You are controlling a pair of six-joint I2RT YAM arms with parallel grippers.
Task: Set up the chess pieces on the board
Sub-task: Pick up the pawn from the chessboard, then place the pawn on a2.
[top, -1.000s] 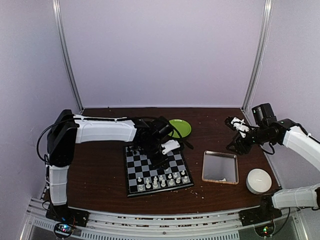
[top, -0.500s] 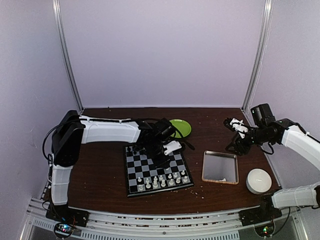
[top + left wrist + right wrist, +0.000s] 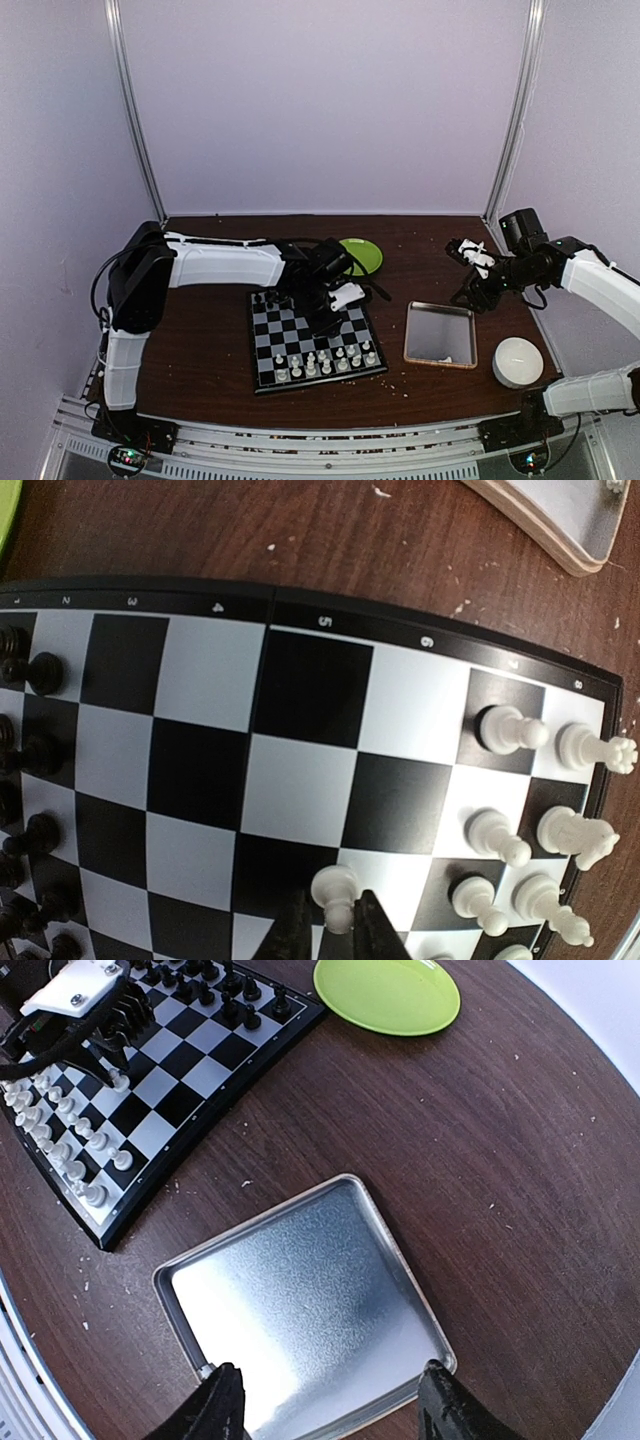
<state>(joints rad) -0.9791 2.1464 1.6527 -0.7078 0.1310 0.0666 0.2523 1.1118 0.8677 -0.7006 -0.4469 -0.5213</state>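
The board (image 3: 300, 332) lies on the tabletop (image 3: 200, 350), its middle rows bare between white chess pieces (image 3: 325, 363) at its near edge and black chessmen (image 3: 40, 670) far. The left tool (image 3: 333, 920) pinches a white pawn (image 3: 335, 883) there; the right tool (image 3: 332, 1405) hangs spread above the tray (image 3: 300, 1280).

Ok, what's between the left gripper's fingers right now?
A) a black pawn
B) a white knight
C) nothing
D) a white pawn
D: the left wrist view shows a white pawn pinched between the fingers of the left gripper, over the chessboard.
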